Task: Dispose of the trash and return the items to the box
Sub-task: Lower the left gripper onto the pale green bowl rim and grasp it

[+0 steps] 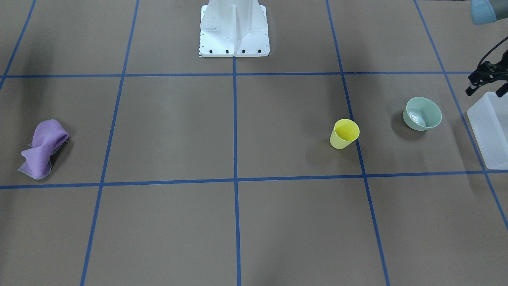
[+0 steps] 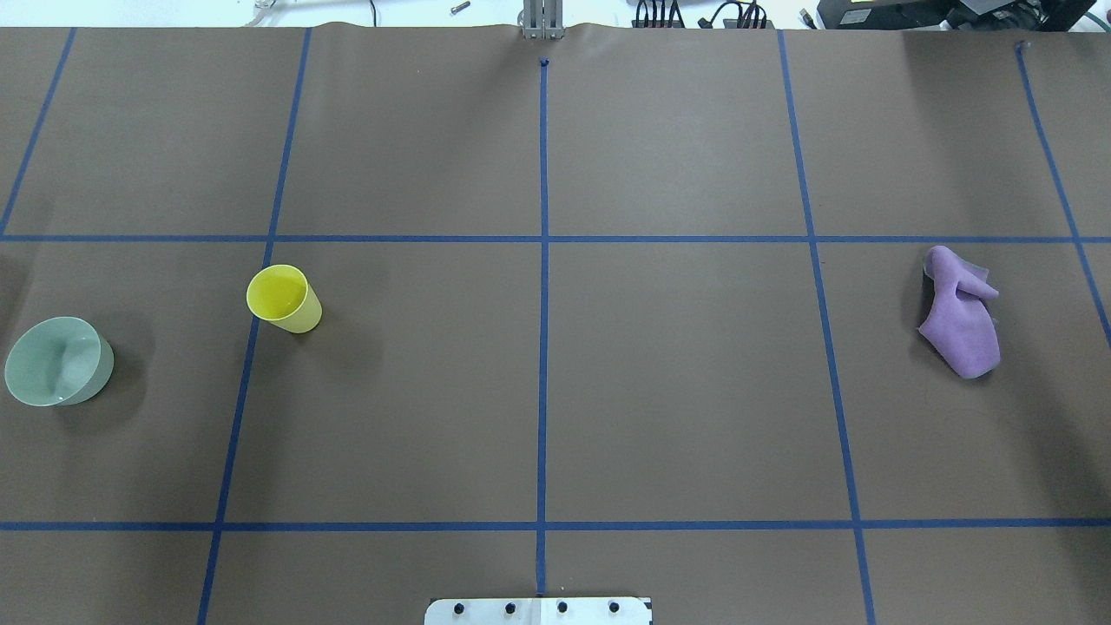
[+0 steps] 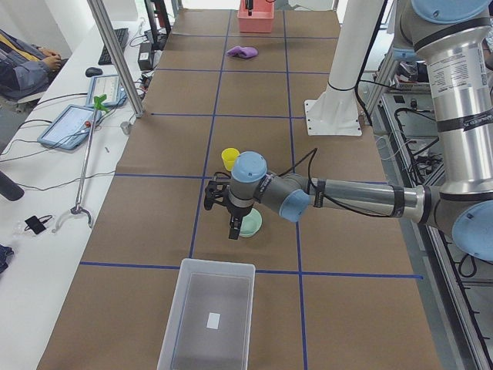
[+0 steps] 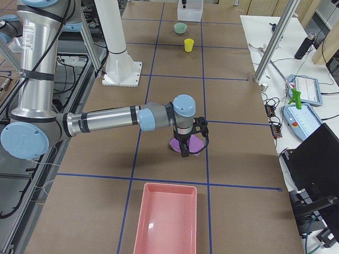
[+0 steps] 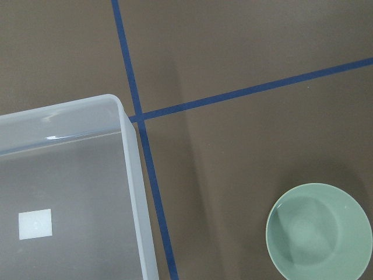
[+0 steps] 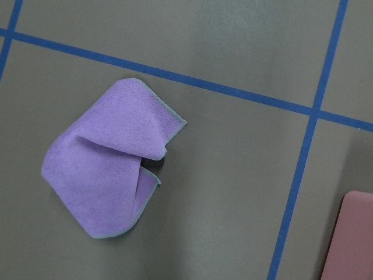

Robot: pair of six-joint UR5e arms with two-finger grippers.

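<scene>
Bowl (image 1: 422, 114) seems light, stiff and slick; we pinch its rim. Left gripper (image 1: 486, 88) gapes empty; right gripper (image 4: 185, 152), likewise.

My left arm (image 3: 362, 199) stretches out low and level, with the wrist turned so the left gripper (image 1: 486, 89) points down, fingers spread apart. My right arm (image 4: 106, 120) reaches out likewise, right gripper (image 4: 190, 142) pointing down. That one is open too.
</scene>
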